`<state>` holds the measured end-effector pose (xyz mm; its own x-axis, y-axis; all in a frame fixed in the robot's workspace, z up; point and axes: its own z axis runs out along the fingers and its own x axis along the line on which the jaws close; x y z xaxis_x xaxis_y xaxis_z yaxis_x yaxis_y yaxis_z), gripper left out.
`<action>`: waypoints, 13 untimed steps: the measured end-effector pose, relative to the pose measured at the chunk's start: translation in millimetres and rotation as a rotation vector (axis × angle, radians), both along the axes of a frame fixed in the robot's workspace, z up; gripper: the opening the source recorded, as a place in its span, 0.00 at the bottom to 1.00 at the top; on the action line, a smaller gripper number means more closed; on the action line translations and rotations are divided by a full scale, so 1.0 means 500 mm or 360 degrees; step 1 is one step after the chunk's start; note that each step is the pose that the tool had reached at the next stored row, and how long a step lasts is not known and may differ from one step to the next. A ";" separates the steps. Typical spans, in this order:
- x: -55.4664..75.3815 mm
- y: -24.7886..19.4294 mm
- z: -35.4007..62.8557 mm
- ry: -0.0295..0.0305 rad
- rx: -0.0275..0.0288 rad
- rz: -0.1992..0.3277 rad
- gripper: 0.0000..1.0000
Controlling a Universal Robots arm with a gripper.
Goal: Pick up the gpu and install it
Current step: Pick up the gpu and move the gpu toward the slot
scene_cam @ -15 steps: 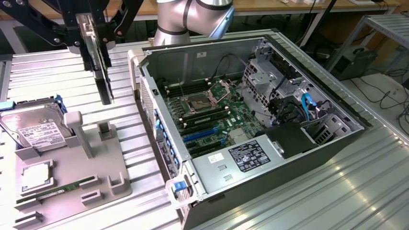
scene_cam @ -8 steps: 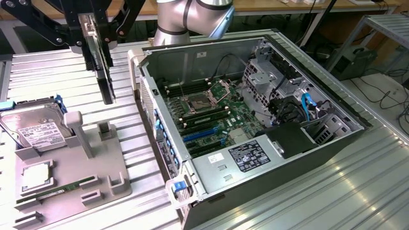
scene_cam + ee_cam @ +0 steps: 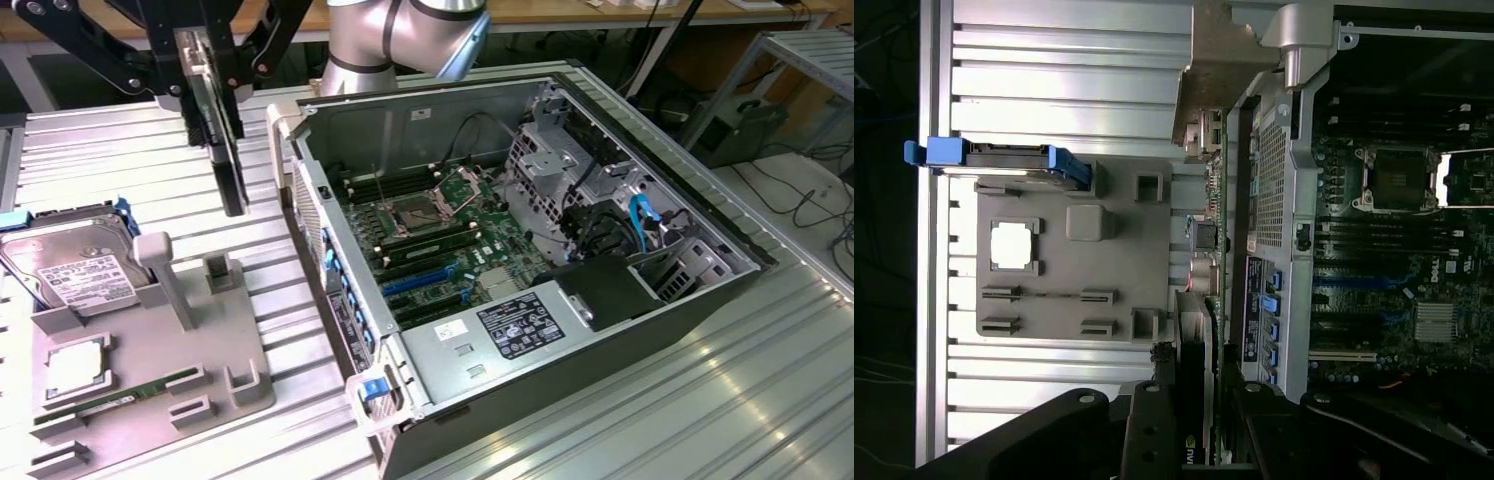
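Note:
The gpu (image 3: 230,160), a thin dark card, hangs on edge above the slatted table, just off the exterior view's left side of the open computer case (image 3: 387,120). My gripper (image 3: 203,75) is shut on the card's upper part, with black fingers on both sides. In the wrist view the gpu (image 3: 1212,300) runs edge-on away from my gripper (image 3: 1199,400), and its pale metal bracket (image 3: 1219,70) is at the far end. The card lies alongside the case's outer wall, outside it. Blue expansion slots (image 3: 420,280) on the motherboard lie bare inside the case.
A grey fixture tray (image 3: 200,400) lies at the exterior view's left, holding a silver hard drive (image 3: 74,265), a square processor (image 3: 78,365) and a narrow memory stick (image 3: 120,395). The arm's silver base (image 3: 400,40) stands behind the case. Bare slatted table (image 3: 721,400) extends to the exterior view's right.

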<state>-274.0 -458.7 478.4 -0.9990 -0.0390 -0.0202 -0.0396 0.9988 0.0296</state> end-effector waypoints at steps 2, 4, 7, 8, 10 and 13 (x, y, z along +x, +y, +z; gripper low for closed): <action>0.003 0.0000 0.000 -0.00001 0.00001 0.0000 0.27; 0.004 0.0000 0.000 0.00000 0.00000 0.0000 0.27; 0.007 0.0000 0.000 -0.00001 0.00001 0.0000 0.27; 0.007 0.0000 0.000 0.00000 -0.00001 0.0000 0.27; 0.009 0.0000 0.000 -0.00001 0.00000 0.0000 0.27; 0.011 0.0000 0.000 0.00000 0.00000 0.0000 0.27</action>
<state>-268.3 -458.7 478.4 -0.9990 -0.0389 -0.0202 -0.0395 0.9988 0.0296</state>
